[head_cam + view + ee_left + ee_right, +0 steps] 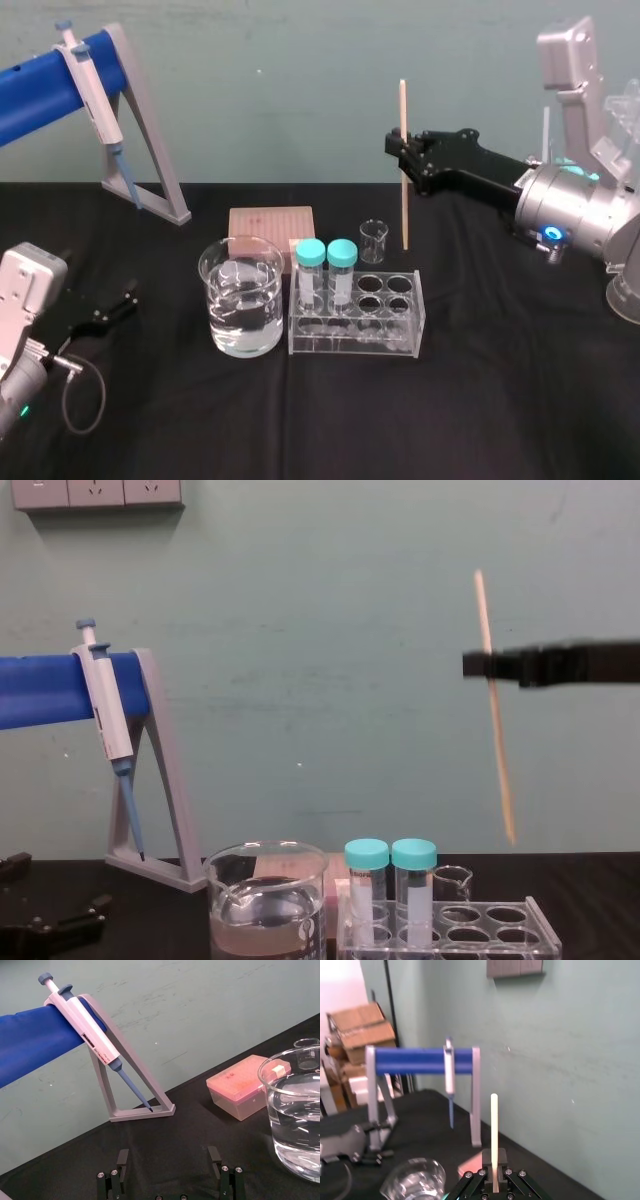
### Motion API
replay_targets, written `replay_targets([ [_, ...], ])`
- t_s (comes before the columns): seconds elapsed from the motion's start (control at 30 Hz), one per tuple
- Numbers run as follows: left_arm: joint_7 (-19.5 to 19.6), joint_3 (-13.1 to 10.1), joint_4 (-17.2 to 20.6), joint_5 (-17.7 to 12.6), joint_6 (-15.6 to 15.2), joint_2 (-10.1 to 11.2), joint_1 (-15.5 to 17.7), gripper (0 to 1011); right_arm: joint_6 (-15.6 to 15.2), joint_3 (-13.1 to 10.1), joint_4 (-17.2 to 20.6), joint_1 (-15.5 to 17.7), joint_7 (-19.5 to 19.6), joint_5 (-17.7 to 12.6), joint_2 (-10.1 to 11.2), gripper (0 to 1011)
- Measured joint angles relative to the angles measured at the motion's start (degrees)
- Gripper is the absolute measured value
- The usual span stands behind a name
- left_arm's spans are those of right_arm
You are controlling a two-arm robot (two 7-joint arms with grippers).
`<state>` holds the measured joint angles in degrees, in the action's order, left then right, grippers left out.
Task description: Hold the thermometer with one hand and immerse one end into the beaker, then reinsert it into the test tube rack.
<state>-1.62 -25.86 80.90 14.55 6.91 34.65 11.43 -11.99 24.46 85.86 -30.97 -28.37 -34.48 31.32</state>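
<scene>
One thermometer (404, 190). Two beakers: one wide beaker (241, 300) at nine o'clock from the rack (355, 345), and one tiny beaker (373, 240) at the rack's twelve o'clock. One rack; its holes cannot be counted with certainty. Two capped tubes stand in it: a first tube (310, 275) and, at its three o'clock, a second tube (342, 270), so two teal caps. One pink box (270, 225) at the rack's eleven o'clock. One pipette (95, 90) on one stand (155, 140), at ten o'clock. Two grippers: one left gripper (168, 1151), one right gripper (402, 152). One black table (500, 400).
</scene>
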Motion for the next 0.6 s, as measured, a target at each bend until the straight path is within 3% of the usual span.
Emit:
replay_targets([
  [0.33, 0.0, 0.0, 0.0, 0.0, 0.0, 0.0, 0.0, 1004, 4.6, -0.9, 4.3, 1.4, -0.2, -2.4, -2.0, 53],
  [0.6, 0.0, 0.0, 0.0, 0.0, 0.0, 0.0, 0.0, 1004, 6.1, 2.4, 2.6, -1.0, -1.3, -2.8, -6.0, 53],
])
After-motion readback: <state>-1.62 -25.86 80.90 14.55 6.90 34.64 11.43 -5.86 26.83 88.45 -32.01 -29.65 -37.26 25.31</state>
